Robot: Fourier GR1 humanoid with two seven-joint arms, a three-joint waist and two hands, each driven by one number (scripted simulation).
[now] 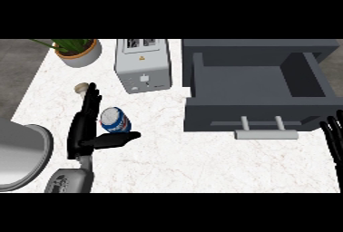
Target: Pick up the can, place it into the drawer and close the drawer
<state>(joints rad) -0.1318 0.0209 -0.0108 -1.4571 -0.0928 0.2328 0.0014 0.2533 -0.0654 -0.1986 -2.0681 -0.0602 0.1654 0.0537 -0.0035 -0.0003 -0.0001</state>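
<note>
A blue and white can (115, 120) stands on the white marble counter (201, 158), left of centre. My left hand (85, 124) is open right beside it: the straight fingers rise along the can's left side and the thumb reaches under its near side. A dark grey drawer (258, 90) stands pulled open at the right, its inside bare, with a light grey handle (265, 133) on its front. My right hand (333, 136) shows at the right edge, open, fingers up, resting near the drawer's front corner.
A silver toaster (142, 65) stands at the back, left of the drawer. A potted plant (77, 50) sits at the back left. A small round beige object (81, 87) lies just beyond my left fingertips. A rounded grey object stands partly out of view at the left edge.
</note>
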